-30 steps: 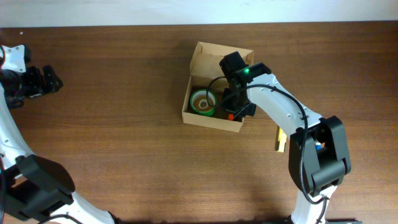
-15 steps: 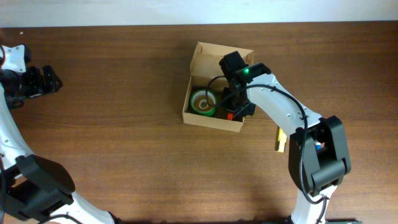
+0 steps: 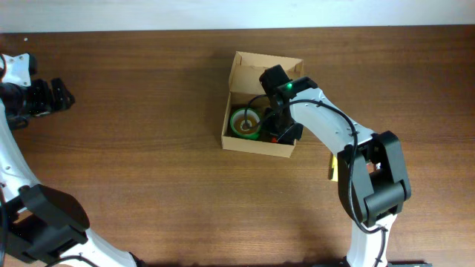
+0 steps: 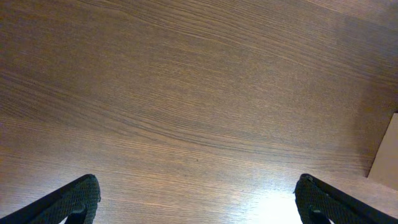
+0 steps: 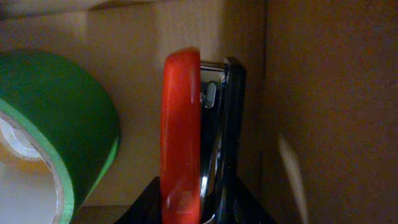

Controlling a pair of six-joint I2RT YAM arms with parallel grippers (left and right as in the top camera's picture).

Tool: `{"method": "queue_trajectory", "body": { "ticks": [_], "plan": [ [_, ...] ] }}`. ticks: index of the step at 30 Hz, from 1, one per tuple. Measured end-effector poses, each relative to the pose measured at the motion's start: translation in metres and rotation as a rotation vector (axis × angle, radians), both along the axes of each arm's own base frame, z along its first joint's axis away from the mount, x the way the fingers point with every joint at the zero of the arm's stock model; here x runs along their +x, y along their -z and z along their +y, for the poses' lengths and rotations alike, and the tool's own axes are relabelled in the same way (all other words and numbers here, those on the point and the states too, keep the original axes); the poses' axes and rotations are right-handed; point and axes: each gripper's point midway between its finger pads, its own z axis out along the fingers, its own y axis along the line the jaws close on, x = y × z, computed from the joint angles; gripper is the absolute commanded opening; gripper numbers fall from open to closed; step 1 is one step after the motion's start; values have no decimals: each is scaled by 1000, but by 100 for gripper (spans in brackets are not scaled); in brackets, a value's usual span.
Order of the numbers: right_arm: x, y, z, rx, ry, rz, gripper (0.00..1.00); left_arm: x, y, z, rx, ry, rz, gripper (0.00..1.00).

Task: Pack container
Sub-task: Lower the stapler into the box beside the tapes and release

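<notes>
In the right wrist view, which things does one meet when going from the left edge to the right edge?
green tape roll → red stapler → inner wall of the container

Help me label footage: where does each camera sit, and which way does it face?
Overhead: above the table, looking straight down; both arms show.
Left wrist: on the left gripper, facing bare table; open fingertips show.
Right wrist: on the right gripper, above the cardboard box, facing red stapler and green tape roll; own fingers flank the stapler.
Overhead and right wrist share box and tape roll.
</notes>
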Motion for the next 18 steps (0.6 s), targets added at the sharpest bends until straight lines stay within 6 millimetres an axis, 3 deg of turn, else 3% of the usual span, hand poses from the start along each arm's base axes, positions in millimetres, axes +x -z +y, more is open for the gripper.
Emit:
{"method": "queue_trajectory", "body": {
  "ticks": [18],
  "plan": [
    [5, 0, 2, 3, -73, -24, 34, 0, 0, 0, 0, 0, 0, 100]
  ]
}}
